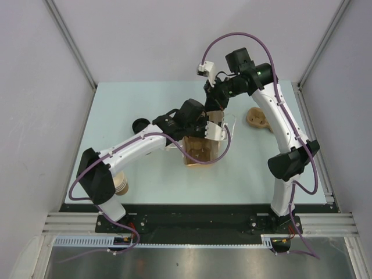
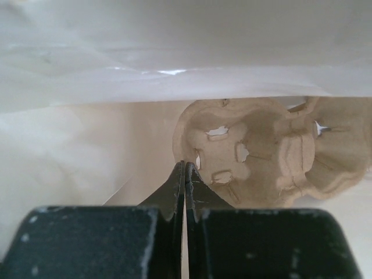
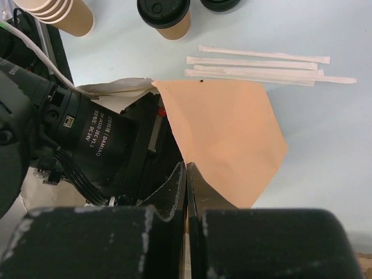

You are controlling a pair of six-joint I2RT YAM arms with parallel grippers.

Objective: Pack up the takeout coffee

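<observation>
The takeout coffee (image 3: 164,14), a tan paper cup with a black lid, stands on the table beyond the brown paper bag (image 3: 226,133) in the right wrist view. My right gripper (image 3: 186,165) is shut on the bag's top edge, at the bag's far side (image 1: 210,110). My left gripper (image 2: 185,165) is shut and points down into the bag's mouth (image 1: 204,129). Below it a pulp cup carrier (image 2: 256,151) lies on the bag's floor. Whether the left fingers pinch the bag's pale wall (image 2: 174,52) does not show.
A stack of lidless cups (image 3: 58,11) and a spare black lid (image 3: 220,4) flank the coffee. Wrapped straws (image 3: 261,65) lie beside the bag. A second pulp carrier (image 1: 257,119) sits at the right. A round black top (image 1: 140,124) shows by the left arm.
</observation>
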